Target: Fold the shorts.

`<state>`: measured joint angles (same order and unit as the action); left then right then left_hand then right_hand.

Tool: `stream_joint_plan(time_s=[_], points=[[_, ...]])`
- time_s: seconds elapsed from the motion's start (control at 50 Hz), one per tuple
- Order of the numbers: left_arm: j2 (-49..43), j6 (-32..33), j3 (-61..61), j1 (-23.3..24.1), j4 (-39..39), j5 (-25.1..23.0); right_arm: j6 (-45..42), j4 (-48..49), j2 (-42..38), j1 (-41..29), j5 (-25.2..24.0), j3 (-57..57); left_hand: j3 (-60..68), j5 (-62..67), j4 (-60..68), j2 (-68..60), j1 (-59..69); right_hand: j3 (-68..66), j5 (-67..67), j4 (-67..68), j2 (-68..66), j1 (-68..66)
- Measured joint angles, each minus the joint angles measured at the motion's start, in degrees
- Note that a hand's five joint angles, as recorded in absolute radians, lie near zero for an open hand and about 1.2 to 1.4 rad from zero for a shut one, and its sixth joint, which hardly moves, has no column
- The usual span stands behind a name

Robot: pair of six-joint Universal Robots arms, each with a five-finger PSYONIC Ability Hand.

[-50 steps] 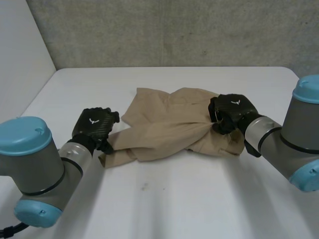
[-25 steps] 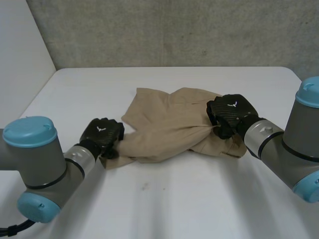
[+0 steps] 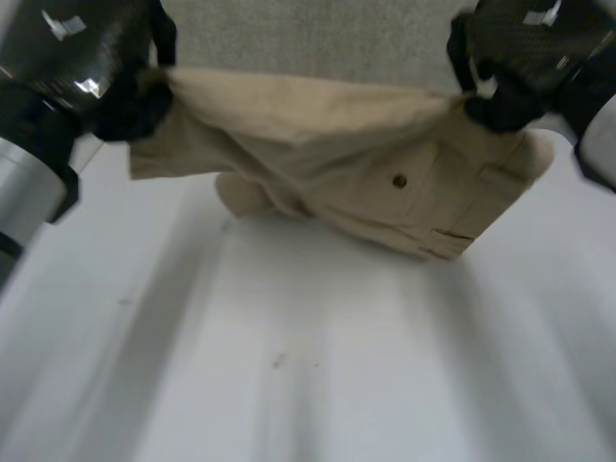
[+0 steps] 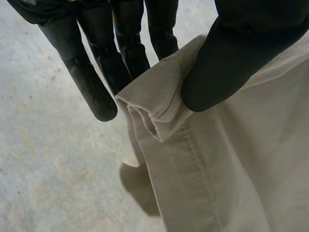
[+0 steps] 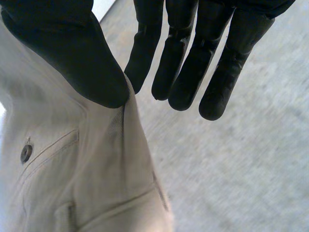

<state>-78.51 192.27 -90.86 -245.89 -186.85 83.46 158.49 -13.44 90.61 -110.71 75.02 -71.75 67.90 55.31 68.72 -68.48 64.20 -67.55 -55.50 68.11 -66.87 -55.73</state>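
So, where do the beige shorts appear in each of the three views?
Head view: the shorts hang stretched between the left hand and the right hand.
Left wrist view: a bunched edge of the shorts is pinched between the thumb and the fingers.
Right wrist view: the shorts hang from under the thumb, beside the fingers.
Shared landmark: the pocket button, in the head and right wrist views.

Bare lab: white table, concrete wall
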Motion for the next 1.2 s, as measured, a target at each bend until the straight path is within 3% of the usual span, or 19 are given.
stream_joint_plan(time_s=[0.12, 0.24, 0.36, 0.46, 0.54, 0.58, 0.66, 0.68, 0.72, 0.78, 0.96, 1.2], points=[[1.0, -1.9, 8.8, -0.1, 10.9, -0.1, -2.3, -8.1, 0.9, -0.1, -0.2, 7.8, 0.1, 0.0, 0.0, -0.1, 0.0, 0.0, 0.0, 0.0, 0.0, 0.0], [-4.4, -3.5, 13.1, -0.4, 14.9, -0.3, -6.8, -11.8, -3.3, -0.6, 0.2, 11.2, 0.1, 0.0, 0.0, -0.1, 0.0, 0.0, -0.3, 0.0, 0.0, 0.0], [-12.5, -3.7, 14.2, -0.6, 15.2, -0.4, -9.6, -12.8, -11.5, -1.0, 0.1, 11.8, 0.1, 0.0, 0.0, -0.1, 0.0, 0.0, -1.6, 0.0, 0.0, 0.0], [-26.3, -3.1, 16.8, -0.9, 14.6, -0.3, -10.0, -11.3, -22.3, -1.2, 0.1, 12.2, 0.1, 0.0, 0.0, -0.1, 0.0, 0.0, -1.6, 0.0, 0.0, 0.0], [-28.6, -2.8, 17.8, -0.9, 14.3, -0.2, -9.8, -10.7, -23.5, -1.3, 0.2, 12.4, 0.1, 0.0, 0.0, -0.1, 0.0, 0.0, -1.6, 0.0, 0.0, 0.0], [-37.9, -0.6, 23.8, -1.0, 11.5, -0.1, -7.5, -4.5, -30.7, -1.4, 1.1, 14.5, 0.1, 0.0, 0.0, -0.1, 0.0, 0.0, -1.7, 0.0, 0.0, 0.0], [-41.0, 1.5, 27.1, -1.0, 8.5, 0.2, -4.9, -1.4, -32.9, -1.4, 2.3, 15.7, 0.1, 0.0, 0.0, -0.1, 0.0, 2.7, 0.7, -3.0, 2.3, 2.2], [-41.0, 1.5, 27.1, -1.0, 8.5, 0.2, -4.9, -1.4, -32.9, -1.4, 2.3, 15.7, 0.1, 0.0, 0.0, -0.1, 0.0, 2.7, 0.7, -3.0, 2.3, 2.2], [-40.4, 3.1, 27.3, -0.9, 6.6, 0.5, -0.4, -0.2, -32.9, -1.1, 3.6, 15.2, 0.1, 0.0, 0.0, -0.1, 0.0, 24.5, 22.0, -25.0, 24.1, 19.0], [-38.0, 3.8, 25.0, -0.8, 5.7, 0.5, 3.8, 0.1, -31.7, -0.8, 4.2, 13.8, 0.1, 0.0, 0.0, -0.1, 0.0, 31.7, 29.2, -32.1, 30.6, 24.4], [-29.8, 4.1, 15.1, -0.6, 4.6, 0.4, 13.8, -3.2, -29.6, 1.4, 2.7, 10.8, 0.1, 0.0, 0.0, -0.1, 0.0, 40.1, 38.1, -40.8, 39.0, 31.2], [-21.1, 4.0, 7.2, -0.4, 4.5, 0.4, 19.1, -12.8, -40.3, 3.3, -5.8, 12.0, 0.1, 0.0, 0.0, -0.1, 0.0, 40.1, 38.1, -40.9, 39.0, 31.2]])
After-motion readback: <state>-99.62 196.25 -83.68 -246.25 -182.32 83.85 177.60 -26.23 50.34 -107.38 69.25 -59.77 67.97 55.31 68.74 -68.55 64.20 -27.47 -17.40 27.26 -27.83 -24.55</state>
